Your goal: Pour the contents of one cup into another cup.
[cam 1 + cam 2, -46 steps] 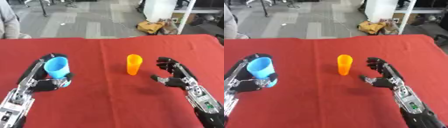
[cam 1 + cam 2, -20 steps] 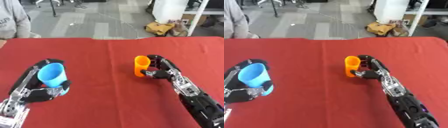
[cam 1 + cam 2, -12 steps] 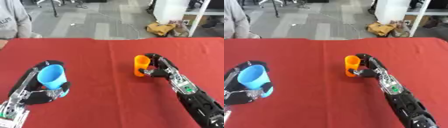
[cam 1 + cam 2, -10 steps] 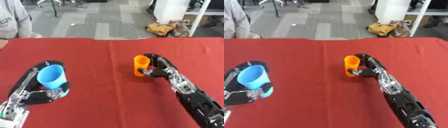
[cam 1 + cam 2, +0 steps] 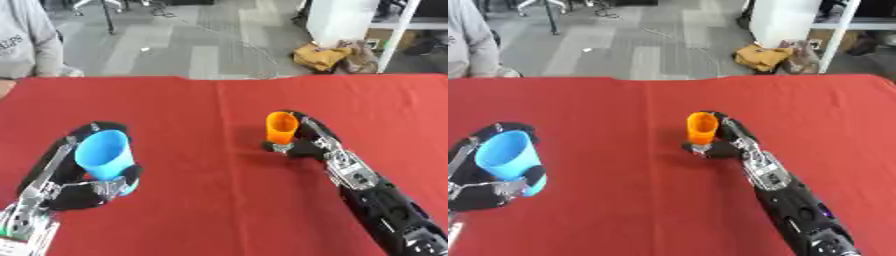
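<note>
The left robot hand (image 5: 83, 187) grips a blue cup (image 5: 105, 155); the right robot hand (image 5: 306, 140) clasps an orange cup (image 5: 281, 128).

Both views came from the robot's head, set side by side, and looked steeply down and forward across the red table (image 5: 219, 210) toward a grey floor (image 5: 175, 45) beyond its far edge. They shared nearly the whole scene. The right eye view showed everything shifted leftward: the blue cup (image 5: 105, 155) sat nearer its left border, and the orange cup (image 5: 702, 127) lay closer to centre. The near table edge fell outside both frames.
</note>
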Robot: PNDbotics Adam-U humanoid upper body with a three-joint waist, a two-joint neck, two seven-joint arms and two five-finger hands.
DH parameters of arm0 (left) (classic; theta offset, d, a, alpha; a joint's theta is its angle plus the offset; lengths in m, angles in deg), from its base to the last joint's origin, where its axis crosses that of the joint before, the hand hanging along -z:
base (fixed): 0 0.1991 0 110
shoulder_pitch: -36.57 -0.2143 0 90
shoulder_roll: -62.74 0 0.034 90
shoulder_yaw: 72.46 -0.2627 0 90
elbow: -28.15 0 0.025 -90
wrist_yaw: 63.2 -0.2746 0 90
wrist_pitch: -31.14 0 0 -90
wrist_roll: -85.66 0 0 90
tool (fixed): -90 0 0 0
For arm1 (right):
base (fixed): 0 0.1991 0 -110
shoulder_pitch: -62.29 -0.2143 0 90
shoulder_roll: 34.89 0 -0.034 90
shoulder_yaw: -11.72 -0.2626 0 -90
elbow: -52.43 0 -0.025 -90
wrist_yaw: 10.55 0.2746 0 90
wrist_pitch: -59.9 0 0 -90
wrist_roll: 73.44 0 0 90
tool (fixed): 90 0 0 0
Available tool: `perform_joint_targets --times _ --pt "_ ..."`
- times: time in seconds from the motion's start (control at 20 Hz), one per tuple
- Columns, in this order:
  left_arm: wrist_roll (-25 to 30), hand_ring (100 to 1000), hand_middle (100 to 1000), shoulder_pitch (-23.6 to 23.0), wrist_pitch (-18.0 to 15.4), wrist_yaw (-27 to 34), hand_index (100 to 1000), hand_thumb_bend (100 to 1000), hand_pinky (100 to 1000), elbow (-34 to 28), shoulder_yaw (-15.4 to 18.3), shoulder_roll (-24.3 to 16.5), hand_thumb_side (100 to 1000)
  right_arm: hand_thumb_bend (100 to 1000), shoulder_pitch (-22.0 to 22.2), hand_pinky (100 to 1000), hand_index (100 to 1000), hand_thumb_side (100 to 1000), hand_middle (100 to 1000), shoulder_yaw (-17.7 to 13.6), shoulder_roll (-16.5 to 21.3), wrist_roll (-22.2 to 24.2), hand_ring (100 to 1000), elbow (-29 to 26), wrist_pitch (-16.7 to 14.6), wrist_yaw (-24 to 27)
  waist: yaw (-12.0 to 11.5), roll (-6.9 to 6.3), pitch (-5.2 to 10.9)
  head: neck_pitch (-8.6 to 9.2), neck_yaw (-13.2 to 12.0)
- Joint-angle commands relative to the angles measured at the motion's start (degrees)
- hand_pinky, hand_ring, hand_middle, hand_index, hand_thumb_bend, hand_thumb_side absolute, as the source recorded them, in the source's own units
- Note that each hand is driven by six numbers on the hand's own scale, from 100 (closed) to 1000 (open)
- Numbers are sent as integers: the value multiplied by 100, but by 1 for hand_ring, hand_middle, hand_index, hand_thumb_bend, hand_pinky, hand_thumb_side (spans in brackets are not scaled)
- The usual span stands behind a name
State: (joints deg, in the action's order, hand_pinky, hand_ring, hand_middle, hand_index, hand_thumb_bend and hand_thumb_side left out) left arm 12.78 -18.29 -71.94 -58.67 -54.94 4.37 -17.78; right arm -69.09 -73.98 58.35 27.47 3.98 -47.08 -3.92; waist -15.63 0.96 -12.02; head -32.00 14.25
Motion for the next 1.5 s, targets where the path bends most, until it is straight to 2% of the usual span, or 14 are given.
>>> perform_joint_targets --times 0.05,0.15,0.2,0.35,0.5,0.85,1.15,1.5 --pt "21 508 575 57 -9 46 735 440 459 -84 31 -9 100 553 -111 775 810 100 647 30 -47 37 641 -6 -6 -63 -11 -25 78 75 19" --pt "24 508 575 58 -11 46 735 438 460 -81 33 -5 100 511 -108 741 786 100 600 45 -101 16 590 -15 1 -81 -13 -28 77 75 22" --pt "25 508 575 57 -13 47 735 437 460 -80 35 -3 100 439 -104 723 769 100 574 52 -123 -4 565 -24 8 -90 -15 -29 77 75 25" --pt "25 508 575 53 -15 49 735 436 460 -76 46 -5 100 307 -80 703 760 100 560 78 -175 -59 539 -72 50 -119 -18 -27 78 73 23" --pt "18 508 575 56 -19 50 735 434 460 -76 61 -13 100 224 -45 688 749 100 551 91 -214 -87 519 -139 96 -102 -17 -21 83 76 19" --pt "-32 507 565 141 -18 65 735 441 460 -124 107 -157 100 213 73 669 737 100 539 165 -275 -188 489 -693 109 9 5 -19 101 80 -6" --pt "-90 504 557 360 35 248 731 458 455 -193 132 -517 100 202 190 670 737 100 539 403 -288 11 492 -1595 167 227 6 -46 139 74 -3" --pt "-71 501 552 449 40 251 729 471 449 -212 116 -624 100 207 256 670 740 100 539 496 -334 79 493 -1797 269 238 -29 -76 158 82 33"
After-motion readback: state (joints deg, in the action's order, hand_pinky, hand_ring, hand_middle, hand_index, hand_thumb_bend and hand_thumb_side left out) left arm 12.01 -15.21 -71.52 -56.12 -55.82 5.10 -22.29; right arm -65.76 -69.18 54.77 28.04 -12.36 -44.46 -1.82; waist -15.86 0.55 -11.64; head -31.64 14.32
